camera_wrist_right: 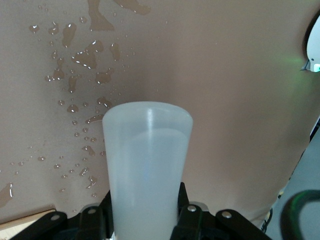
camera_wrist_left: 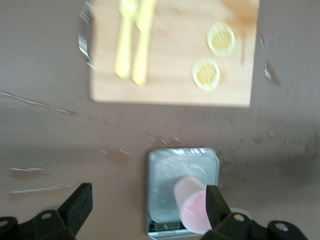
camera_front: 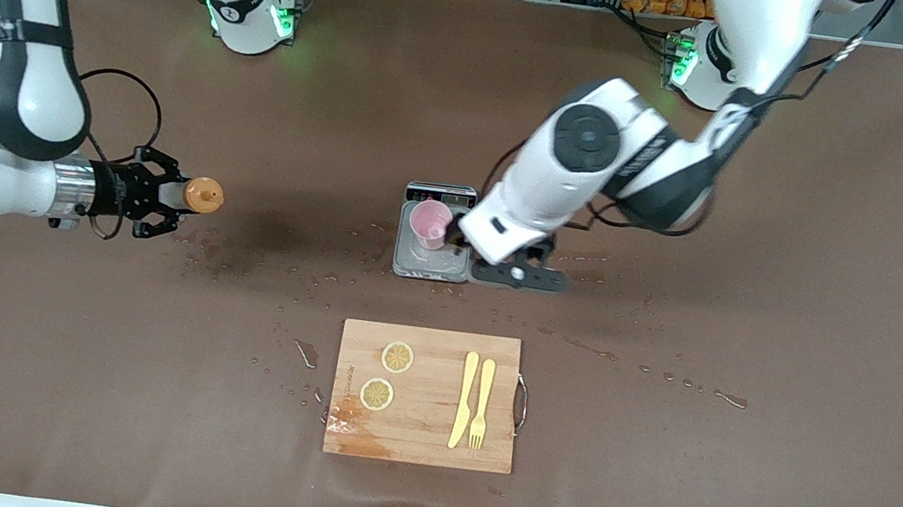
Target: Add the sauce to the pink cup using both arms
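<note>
The pink cup (camera_front: 430, 224) stands on a small grey scale (camera_front: 415, 264) at the table's middle. My left gripper (camera_front: 506, 271) is well above the table beside the cup, toward the left arm's end, and is open. In the left wrist view the cup (camera_wrist_left: 192, 206) lies just inside one finger (camera_wrist_left: 216, 204) of the left gripper (camera_wrist_left: 148, 199), and the other finger (camera_wrist_left: 80, 204) is well clear. My right gripper (camera_front: 162, 202) is shut on the sauce bottle, whose orange cap (camera_front: 203, 195) shows, above the table near the right arm's end. The bottle's whitish body (camera_wrist_right: 147, 160) fills the right wrist view between the fingers of the right gripper (camera_wrist_right: 145, 217).
A wooden cutting board (camera_front: 428, 434) lies nearer the front camera than the scale. It carries two lemon slices (camera_front: 397, 357), a yellow knife (camera_front: 465, 399) and a fork (camera_front: 481, 404). Water drops and wet streaks (camera_front: 309, 278) lie between the bottle and the scale.
</note>
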